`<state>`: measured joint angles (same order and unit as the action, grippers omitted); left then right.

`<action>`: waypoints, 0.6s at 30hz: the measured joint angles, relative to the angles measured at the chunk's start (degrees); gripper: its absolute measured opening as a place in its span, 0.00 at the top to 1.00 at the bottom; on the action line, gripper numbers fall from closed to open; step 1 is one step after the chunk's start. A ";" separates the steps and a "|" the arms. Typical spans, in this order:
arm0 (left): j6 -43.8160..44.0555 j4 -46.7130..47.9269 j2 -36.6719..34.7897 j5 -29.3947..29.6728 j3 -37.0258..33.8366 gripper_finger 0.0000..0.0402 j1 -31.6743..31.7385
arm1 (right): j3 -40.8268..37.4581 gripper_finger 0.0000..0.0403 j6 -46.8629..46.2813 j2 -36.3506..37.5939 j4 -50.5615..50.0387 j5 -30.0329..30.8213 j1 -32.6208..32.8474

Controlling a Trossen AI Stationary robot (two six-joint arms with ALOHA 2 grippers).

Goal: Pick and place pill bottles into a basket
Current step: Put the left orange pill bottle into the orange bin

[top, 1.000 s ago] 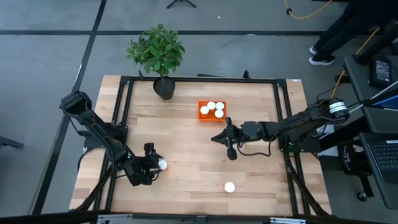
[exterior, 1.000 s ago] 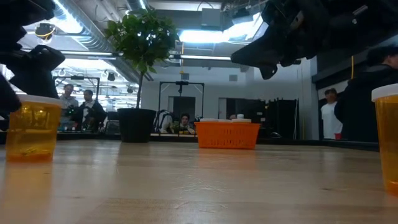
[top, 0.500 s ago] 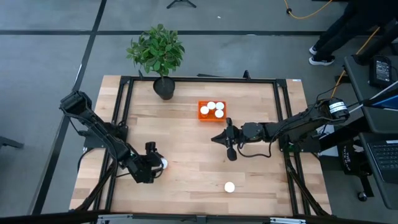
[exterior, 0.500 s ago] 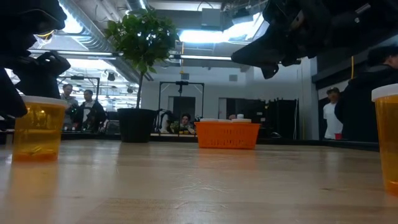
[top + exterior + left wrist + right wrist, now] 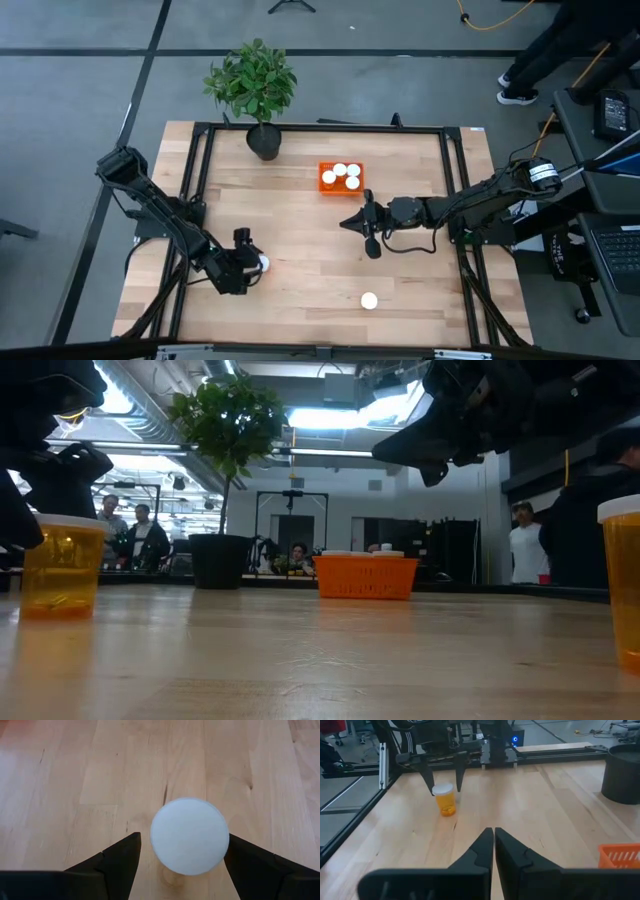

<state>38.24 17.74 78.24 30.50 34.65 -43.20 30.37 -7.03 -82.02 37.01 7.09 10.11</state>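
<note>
A pill bottle (image 5: 262, 264) with a round white cap and a translucent orange body is seen standing upright on the wooden table (image 5: 300, 250), in the lower left of the high view. In the left wrist view its cap (image 5: 190, 836) is framed between the two dark fingers (image 5: 117, 857), with a gap visible on the left side only. The left gripper (image 5: 252, 266) is thus held open around the bottle, lowered close to the table, its arm reaching in from the upper left of the frame.

A second bottle (image 5: 369, 300) is seen alone in the lower middle of the high view, well apart from both arms. Four white caps are visible inside the orange basket (image 5: 325, 186), placed above centre, near the potted plant (image 5: 253, 85).

The right gripper (image 5: 368, 226) is held above the table near the frame's centre, just below the basket, its fingers (image 5: 482, 847) pressed together on nothing.
</note>
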 joint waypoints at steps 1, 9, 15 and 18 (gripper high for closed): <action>0.00 0.00 0.00 -0.02 0.00 0.34 0.00 | 0.00 0.95 0.00 0.00 0.00 -0.02 0.00; -0.02 0.00 0.00 -0.04 0.00 0.44 -0.02 | 0.00 0.95 0.00 0.00 -0.02 -0.02 0.00; -0.02 -0.02 0.00 -0.04 0.00 0.49 -0.02 | 0.00 0.95 0.00 0.02 -0.02 -0.04 0.00; -0.02 -0.02 0.00 -0.04 0.00 0.49 -0.02 | 0.00 0.95 0.00 0.02 -0.02 -0.04 0.00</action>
<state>38.22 17.72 78.24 30.46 34.65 -43.22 30.37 -7.03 -82.00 36.99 7.05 10.11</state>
